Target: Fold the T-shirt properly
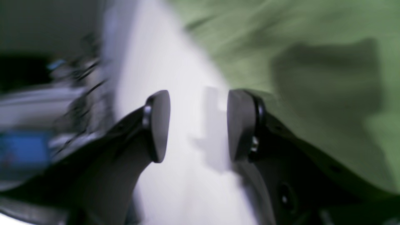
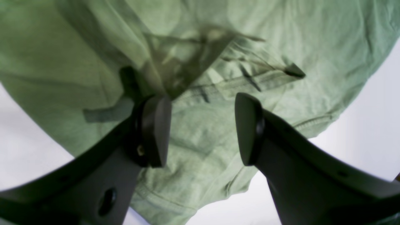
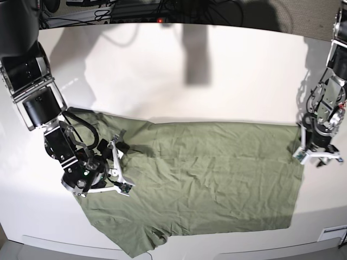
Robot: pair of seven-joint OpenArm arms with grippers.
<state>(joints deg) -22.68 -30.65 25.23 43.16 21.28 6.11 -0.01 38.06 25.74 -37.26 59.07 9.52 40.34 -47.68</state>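
Note:
The sage-green T-shirt (image 3: pixel 206 173) lies spread and wrinkled on the white table (image 3: pixel 217 81). My right gripper (image 3: pixel 122 167) is open, low over the shirt's left end. In the right wrist view its jaws (image 2: pixel 203 128) stand wide apart above creased cloth (image 2: pixel 203 62) with a stitched hem, holding nothing. My left gripper (image 3: pixel 319 157) is at the shirt's right edge. The left wrist view is blurred. There the left gripper (image 1: pixel 198 125) is open over bare table, with the shirt (image 1: pixel 297 62) just to its right, and it holds nothing.
Cables and dark equipment (image 3: pixel 135 11) line the table's far edge. The table's front edge (image 3: pixel 227 252) runs close below the shirt's lower hem. Blurred gear (image 1: pixel 28 150) shows beyond the table in the left wrist view.

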